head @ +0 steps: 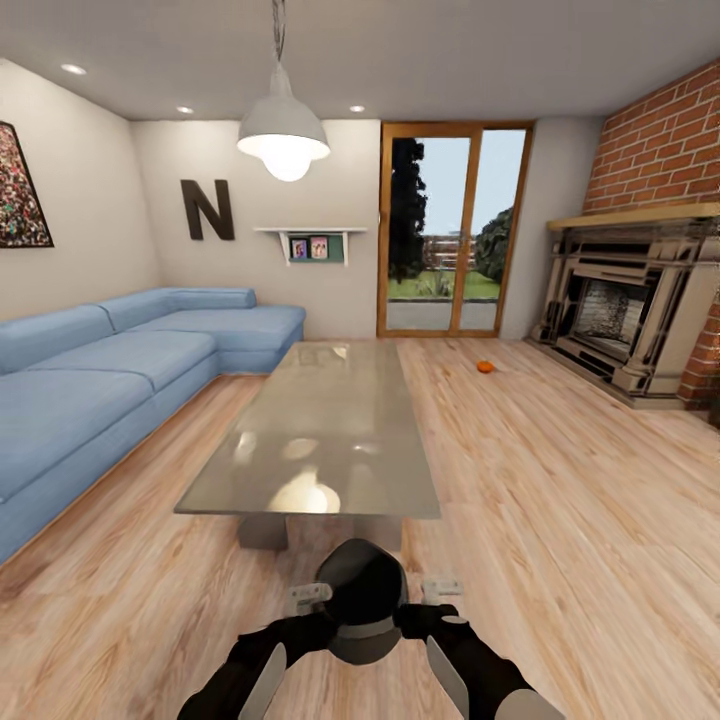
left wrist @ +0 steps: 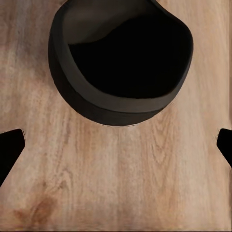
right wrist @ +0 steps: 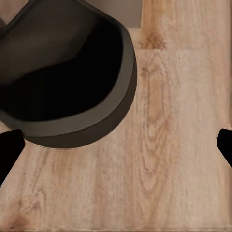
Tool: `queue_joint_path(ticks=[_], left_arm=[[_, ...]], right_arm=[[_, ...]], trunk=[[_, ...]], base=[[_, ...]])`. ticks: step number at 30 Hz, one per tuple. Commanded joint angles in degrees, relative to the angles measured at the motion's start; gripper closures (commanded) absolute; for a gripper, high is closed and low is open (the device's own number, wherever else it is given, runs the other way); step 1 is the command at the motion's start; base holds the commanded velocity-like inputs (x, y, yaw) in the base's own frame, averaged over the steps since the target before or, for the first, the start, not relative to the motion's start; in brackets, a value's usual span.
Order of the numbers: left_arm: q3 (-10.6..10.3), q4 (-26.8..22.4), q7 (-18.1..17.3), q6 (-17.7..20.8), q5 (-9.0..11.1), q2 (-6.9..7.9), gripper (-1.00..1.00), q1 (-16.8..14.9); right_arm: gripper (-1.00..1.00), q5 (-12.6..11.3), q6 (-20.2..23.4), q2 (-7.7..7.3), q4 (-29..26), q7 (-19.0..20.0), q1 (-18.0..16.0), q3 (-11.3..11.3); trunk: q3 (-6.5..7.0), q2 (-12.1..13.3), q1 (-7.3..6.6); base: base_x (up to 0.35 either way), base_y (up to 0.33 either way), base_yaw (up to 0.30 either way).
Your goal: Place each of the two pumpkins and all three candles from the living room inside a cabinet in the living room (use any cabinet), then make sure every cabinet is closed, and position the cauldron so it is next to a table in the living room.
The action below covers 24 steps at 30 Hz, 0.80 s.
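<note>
Cauldron [head: 360, 598] beside table [head: 330, 420]; wall letter "N" [head: 207, 209].

A long blue sectional sofa [head: 110, 370] runs down the left wall, with a big dark letter N [head: 206, 209] and a small wall shelf [head: 310, 242] mounted above its far end. A white pendant lamp [head: 284, 135] glows overhead, wood-framed glass doors [head: 452, 230] show greenery outside, and a stone fireplace [head: 625, 315] sits against red brick [head: 665, 140], all over pale wood flooring [head: 560, 500].
</note>
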Motion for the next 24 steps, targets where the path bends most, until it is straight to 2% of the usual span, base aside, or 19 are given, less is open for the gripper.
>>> queue_joint_path(ticks=[1,5,9,15,21,24], left_arm=[[-0.1,-0.1,0.3,0.3,0.5,0.02,-1.0,0.0],[-0.1,-0.1,0.3,0.2,0.5,0.09,-1.0,0.0],[-0.1,-0.2,0.3,0.0,0.5,0.11,-1.0,0.0],[-0.1,-0.2,0.3,-0.1,0.5,0.09,-1.0,0.0],[-0.1,-0.2,0.3,-0.1,0.5,0.09,-1.0,0.0],[-0.1,-0.2,0.3,-0.1,0.5,0.06,-1.0,0.0]], right_arm=[[-1.0,-0.6,0.3,-0.04,-0.1,-0.5,0.0,0.5],[-1.0,-0.6,0.3,-0.06,-0.2,-0.4,0.0,0.4],[-1.0,-0.6,0.4,-0.08,-0.1,-0.4,0.0,0.4],[-1.0,-0.6,0.7,-0.06,-0.2,-0.5,0.0,0.3],[-1.0,-0.6,0.6,-0.06,-0.3,-0.5,0.0,0.4],[-1.0,-0.6,0.6,-0.08,-0.3,-0.5,0.0,0.4]], trunk=[[0.13,0.4,-0.27],[0.3,0.8,-0.49],[0.31,0.8,-0.49],[0.4,0.8,-0.49],[0.41,0.8,-0.49],[0.95,2.0,-1.15]], base=[[-0.345,0.0,0.0],[-0.345,0.0,-0.057],[-0.277,0.0,-0.206],[-0.038,0.0,-0.252],[-0.06,0.0,-0.041],[-0.276,0.0,-0.005]])
